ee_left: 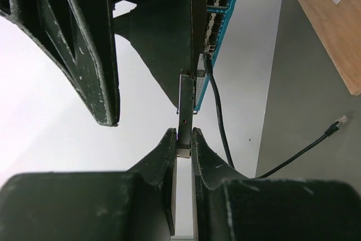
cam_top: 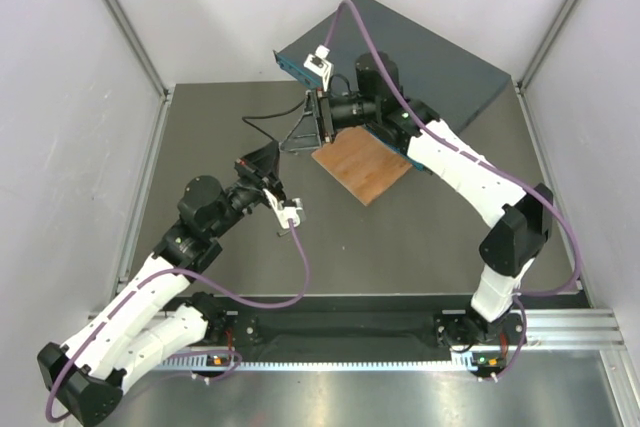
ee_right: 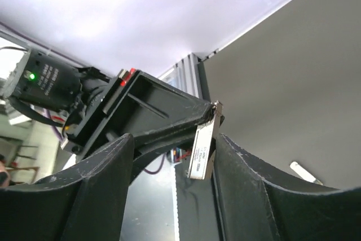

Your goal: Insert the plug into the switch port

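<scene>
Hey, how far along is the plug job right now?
Done: nothing visible yet. The pale plug on the black cable lies loose on the table, apart from the switch ports. In hand: the left gripper pinches a small silver module, while the right gripper stands open, one finger each side of it. Left: picking up the plug and seating it in a port.

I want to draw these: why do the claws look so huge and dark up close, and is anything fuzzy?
Left wrist view: the left gripper sits right at the lens, looming dark against a washed-out white wall; the far plug looks soft. Right wrist view: the right gripper is shadowed too. Top view: even light, glare on the front rail.
</scene>
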### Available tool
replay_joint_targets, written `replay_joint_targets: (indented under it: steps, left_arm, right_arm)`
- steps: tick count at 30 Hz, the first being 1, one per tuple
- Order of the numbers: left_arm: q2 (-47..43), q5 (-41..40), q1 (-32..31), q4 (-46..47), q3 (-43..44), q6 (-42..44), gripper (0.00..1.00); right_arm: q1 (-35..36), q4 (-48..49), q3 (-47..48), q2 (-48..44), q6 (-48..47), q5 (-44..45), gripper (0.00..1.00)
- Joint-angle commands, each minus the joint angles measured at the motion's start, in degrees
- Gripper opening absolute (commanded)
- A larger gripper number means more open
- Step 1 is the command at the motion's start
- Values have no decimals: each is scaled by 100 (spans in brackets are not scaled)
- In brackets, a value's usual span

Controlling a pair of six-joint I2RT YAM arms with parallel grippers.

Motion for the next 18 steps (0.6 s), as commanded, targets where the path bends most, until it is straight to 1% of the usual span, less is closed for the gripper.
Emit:
replay_joint_targets:
  steps: [1,2,4,5,7,12,13,14,16,17,18]
  left_arm:
    - [-68,232,-43,469,-58,236,0]
    - [-59,232,-52,477,-67,254,0]
    - [-59,232,-52,530,-102,315,0]
    - [-51,241,-52,574,-111,333,0]
    - [-42,259,-78,600,-128,342,0]
    - [-51,232,-79,671,-164,403,0]
    - [-68,232,-79,671,-172,403,0]
    - [-59,232,-79,671,-172,412,0]
    - [-85,250,-79,662,-190,447,0]
    - [-77,276,-79,662,-207,456,0]
    - [-86,285,-79,662,-216,448,0]
  right_arm:
    - [62,691,-129,65,479,-299,56]
    - [62,761,-155,83,644,-369,50]
    - [62,1068,-269,101,856,-465,49]
    - [62,1200,-418,109,1127,-570,47]
    - [62,1446,-542,101,1305,-659,47]
    - [9,1439,-762,101,1402,-738,49]
    - [-8,1439,-780,83,1411,-747,46]
    - [-26,1456,-806,74,1419,-756,38]
    - [-87,1465,-832,31,1411,-765,29]
    - [-122,1465,-850,30,1411,-773,20]
    - [-140,1482,-859,13,1411,-800,14]
